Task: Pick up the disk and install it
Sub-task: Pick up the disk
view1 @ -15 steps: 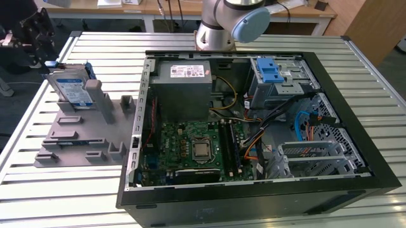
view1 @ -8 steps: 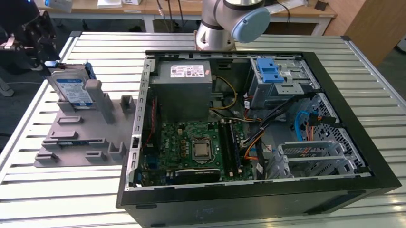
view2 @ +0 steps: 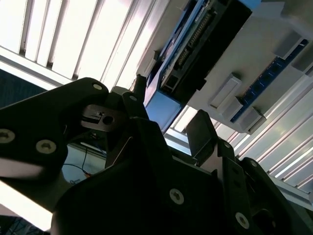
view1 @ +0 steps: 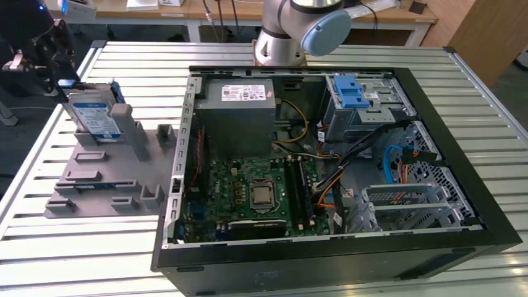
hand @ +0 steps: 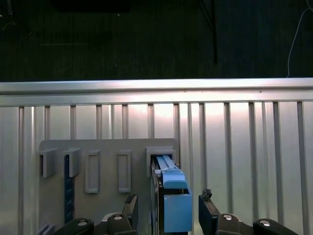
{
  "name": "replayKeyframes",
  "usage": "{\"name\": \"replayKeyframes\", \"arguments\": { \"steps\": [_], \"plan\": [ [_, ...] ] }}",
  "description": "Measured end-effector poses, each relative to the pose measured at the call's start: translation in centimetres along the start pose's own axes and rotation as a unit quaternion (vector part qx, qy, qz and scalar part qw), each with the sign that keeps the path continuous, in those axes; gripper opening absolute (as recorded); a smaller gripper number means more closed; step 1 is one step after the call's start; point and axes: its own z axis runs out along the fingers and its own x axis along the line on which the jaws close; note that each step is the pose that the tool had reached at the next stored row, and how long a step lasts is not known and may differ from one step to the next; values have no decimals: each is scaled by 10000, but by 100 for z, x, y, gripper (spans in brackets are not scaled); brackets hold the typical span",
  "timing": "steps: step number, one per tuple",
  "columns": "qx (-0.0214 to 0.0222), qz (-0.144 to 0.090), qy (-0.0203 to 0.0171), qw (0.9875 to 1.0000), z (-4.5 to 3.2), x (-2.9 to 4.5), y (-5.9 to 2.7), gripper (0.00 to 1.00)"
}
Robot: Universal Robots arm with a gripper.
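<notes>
While the slatted table (view1: 83,260) carries the open computer case (view1: 330,257), I note the grey holder (view1: 99,185) beside it, at the exterior view's left, with the disk (view1: 93,116) standing on edge; gripper (hand: 168,203) straddles it, jaws apart, clamped on nothing.
</notes>
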Motion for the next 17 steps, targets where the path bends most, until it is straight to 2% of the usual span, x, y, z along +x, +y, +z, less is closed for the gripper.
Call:
{"name": "replayKeyframes", "arguments": {
  "steps": [11,12,17],
  "plan": [
    [-8,10,0,10000,140,-2,4,59],
    [-8,11,0,10000,152,-1,5,52],
    [-10,11,0,10000,199,1,17,52]
  ]
}}
